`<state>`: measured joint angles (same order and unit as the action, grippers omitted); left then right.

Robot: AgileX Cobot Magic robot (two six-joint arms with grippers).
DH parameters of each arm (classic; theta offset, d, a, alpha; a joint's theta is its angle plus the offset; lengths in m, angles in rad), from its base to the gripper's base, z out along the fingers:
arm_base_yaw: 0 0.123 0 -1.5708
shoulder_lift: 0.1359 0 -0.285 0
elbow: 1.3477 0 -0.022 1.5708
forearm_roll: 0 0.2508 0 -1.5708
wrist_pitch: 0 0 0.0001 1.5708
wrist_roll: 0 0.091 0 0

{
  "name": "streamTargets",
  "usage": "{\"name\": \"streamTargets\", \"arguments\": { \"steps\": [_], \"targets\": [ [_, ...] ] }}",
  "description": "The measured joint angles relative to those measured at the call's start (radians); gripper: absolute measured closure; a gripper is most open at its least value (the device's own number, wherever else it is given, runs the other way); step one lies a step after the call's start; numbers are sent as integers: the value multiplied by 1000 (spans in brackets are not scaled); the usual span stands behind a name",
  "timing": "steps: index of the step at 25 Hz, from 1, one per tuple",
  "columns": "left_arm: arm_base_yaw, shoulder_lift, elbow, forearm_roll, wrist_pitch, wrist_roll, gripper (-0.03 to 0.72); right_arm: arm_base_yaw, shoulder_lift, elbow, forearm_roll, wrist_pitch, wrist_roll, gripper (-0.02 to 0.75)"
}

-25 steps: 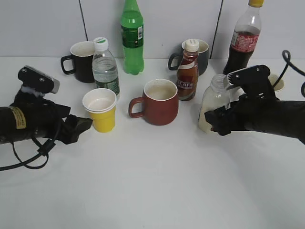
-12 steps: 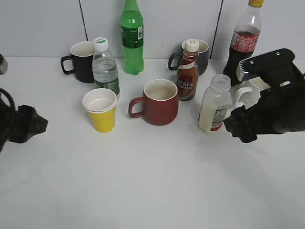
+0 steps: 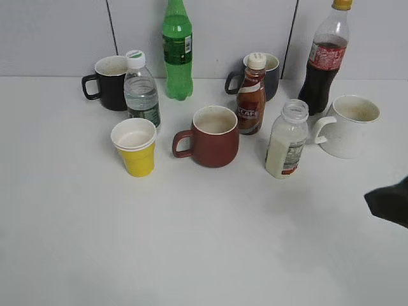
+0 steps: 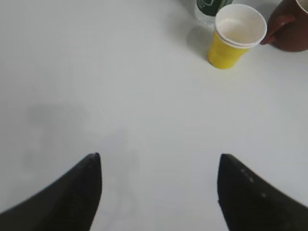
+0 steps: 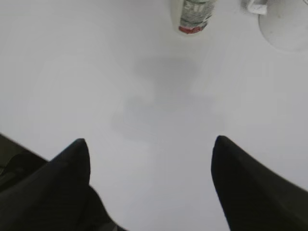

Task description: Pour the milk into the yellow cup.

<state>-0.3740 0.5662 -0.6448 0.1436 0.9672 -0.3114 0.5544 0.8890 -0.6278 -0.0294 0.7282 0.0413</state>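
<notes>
The milk bottle (image 3: 287, 141) stands upright and capless on the white table, right of the dark-red mug; its base shows at the top of the right wrist view (image 5: 191, 17). The yellow cup (image 3: 135, 148) stands left of the red mug and holds a white cup; it also shows in the left wrist view (image 4: 234, 34). My left gripper (image 4: 159, 161) is open and empty over bare table, well short of the cup, and is out of the exterior view. My right gripper (image 5: 150, 144) is open and empty, short of the bottle; only a dark edge of that arm (image 3: 392, 203) shows at the exterior view's right edge.
A dark-red mug (image 3: 215, 136) sits mid-table. Behind stand a water bottle (image 3: 141, 91), black mug (image 3: 109, 82), green bottle (image 3: 176, 51), coffee bottle (image 3: 252, 95), dark mug (image 3: 270, 75), cola bottle (image 3: 326, 58). A white mug (image 3: 349, 126) sits right of the milk.
Both arms have drawn back out to the sides. The right gripper moved away from the milk bottle, which stays upright. The left arm has left the exterior view.
</notes>
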Motion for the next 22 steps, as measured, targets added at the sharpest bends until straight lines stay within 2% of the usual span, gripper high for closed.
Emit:
{"name": "streamTargets", "arguments": {
  "steps": [1,2,5,10,13,16,22],
  "targets": [
    [0,0,0,0,0,0,120,0,-51,0,29,37,-27,150],
    [0,-122,0,-21,119,59,120,0,-119,0,51,83,-41,150],
    [-1,-268,0,-60,226,129,120,0,-255,11,107,208,-69,150],
    [-1,-455,0,-85,250,181,120,0,-534,53,122,379,-76,150],
    [-1,-564,6,-74,248,207,120,1,-703,72,123,388,-109,150],
    [-1,-573,40,-69,224,212,120,1,-815,91,126,366,-158,152],
    [-1,-573,108,-123,104,243,120,4,-863,114,125,320,-176,152]
  ]
}}
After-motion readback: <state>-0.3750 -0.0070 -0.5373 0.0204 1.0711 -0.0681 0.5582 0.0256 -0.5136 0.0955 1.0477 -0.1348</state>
